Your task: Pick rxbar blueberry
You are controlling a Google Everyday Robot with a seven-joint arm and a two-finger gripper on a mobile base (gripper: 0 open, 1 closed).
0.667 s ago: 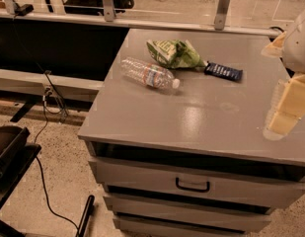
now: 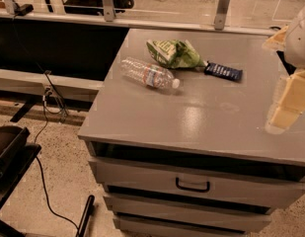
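a grey cabinet top [image 2: 191,122] fills the middle of the view, smooth and faintly glossy under warm light. the rxbar blueberry [image 2: 223,71] is laid flat toward its far right, one end touching or just beside the tip of a green-and-white snack bag [image 2: 174,53]. a clear water bottle [image 2: 149,74] is laid on its side to the left, apart from the bar. the gripper [image 2: 287,107] is held at the right edge of the view, over the near right part of the top and well apart from the bar. it is released.

the bag could be caught together with the bar, since the two are so close. because the wrapper is thin and flat, it may be pushed along the slick top rather than lifted if the descent is shallow or off-centre. the bottle could be set rolling if it is brushed.

drawers are stacked beneath the top, the uppermost fitted with a dark handle [image 2: 192,185]. a railed partition [image 2: 167,21] is seen behind, and a black cable [image 2: 46,181] is trailed over the speckled floor [image 2: 63,152].
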